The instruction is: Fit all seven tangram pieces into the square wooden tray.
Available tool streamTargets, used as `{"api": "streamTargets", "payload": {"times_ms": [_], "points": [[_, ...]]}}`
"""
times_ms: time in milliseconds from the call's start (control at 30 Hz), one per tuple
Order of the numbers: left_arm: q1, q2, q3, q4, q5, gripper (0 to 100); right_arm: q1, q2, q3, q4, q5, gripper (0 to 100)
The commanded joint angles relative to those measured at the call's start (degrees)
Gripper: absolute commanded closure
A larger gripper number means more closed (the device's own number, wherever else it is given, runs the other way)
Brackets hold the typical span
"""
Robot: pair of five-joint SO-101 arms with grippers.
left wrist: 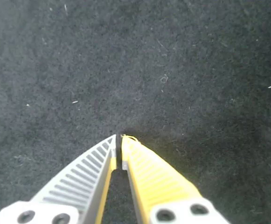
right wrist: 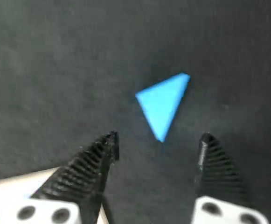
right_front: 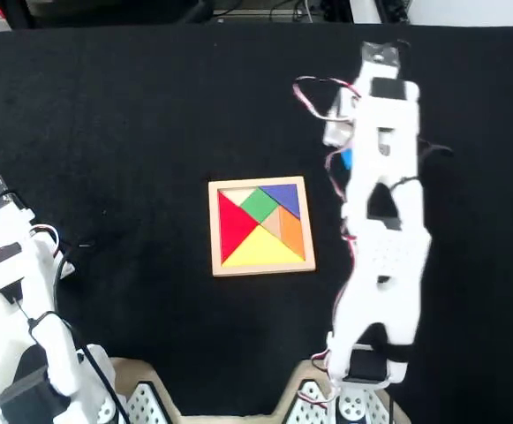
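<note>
The square wooden tray [right_front: 214,231] lies mid-table with red, yellow, green, purple, orange and tan pieces in it. A light blue triangle [right wrist: 163,102] lies flat on the black cloth to the tray's right, a sliver of it [right_front: 346,159] showing beside the right arm. My right gripper [right wrist: 157,137] hovers open just above it, black fingers [right wrist: 96,156] either side, touching nothing. My left gripper [left wrist: 118,137] is at the table's left edge, shut on nothing, tips together over bare cloth.
The right arm [right_front: 381,230] stretches along the tray's right side, with red and white wires [right_front: 313,88] looping off it. The left arm [right_front: 18,300] sits at the near left corner. Black cloth covers the table around the tray.
</note>
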Motion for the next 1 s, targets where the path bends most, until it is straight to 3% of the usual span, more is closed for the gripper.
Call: {"api": "streamTargets", "payload": {"times_ms": [0,133,367,967], "points": [[0.66,-1.85,-0.13,-0.70,0.26,97,-1.32,4.62,-13.23,1.14,-4.92,71.4],[0.66,-1.85,-0.13,-0.70,0.26,97,1.05,12.09,-22.29,3.08,-8.26,71.4],[0.66,-1.93,-0.13,-0.70,0.26,97,1.49,19.56,-35.38,9.23,-5.36,71.5],[0.66,-1.85,-0.13,-0.70,0.26,97,1.58,26.15,-36.35,7.65,-5.36,71.7]]}}
